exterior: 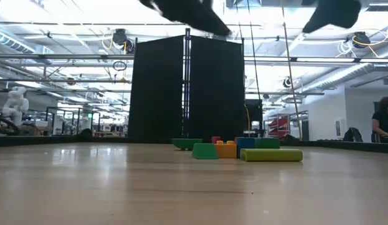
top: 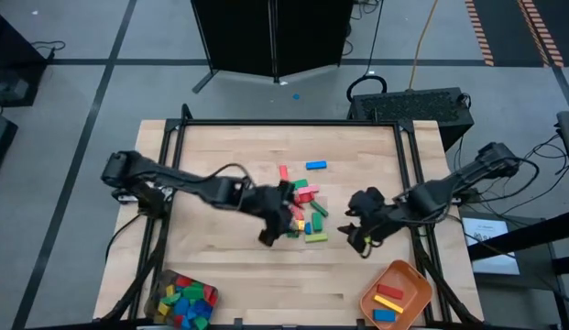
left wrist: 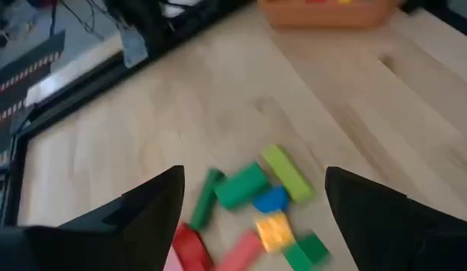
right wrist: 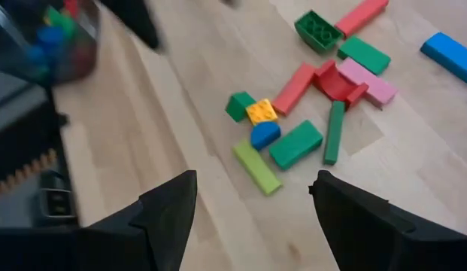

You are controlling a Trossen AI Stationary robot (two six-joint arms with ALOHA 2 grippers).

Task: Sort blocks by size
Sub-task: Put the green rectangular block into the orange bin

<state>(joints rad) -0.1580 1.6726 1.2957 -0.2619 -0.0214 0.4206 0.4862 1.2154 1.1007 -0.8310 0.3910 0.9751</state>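
The blocks [top: 302, 206] lie in a loose pile at the table's middle, red, green, yellow, pink and blue, all resting flat on the wood. A single blue block [top: 315, 165] lies apart, farther back. My left gripper [top: 277, 227] hovers open just over the pile's left side. In its wrist view the open left gripper [left wrist: 254, 181] has the blocks [left wrist: 256, 214] below it. My right gripper [top: 355, 234] hangs open to the right of the pile. Its own view shows the right gripper [right wrist: 256, 181] with nothing between the fingers. Both are high above the table in the low view.
An orange tray [top: 408, 275] with a few long blocks stands at the near right corner. A grey container [top: 161, 295] full of short blocks stands at the near left corner. Black frame rails run along the table's edges. Bare wood lies in front of the pile.
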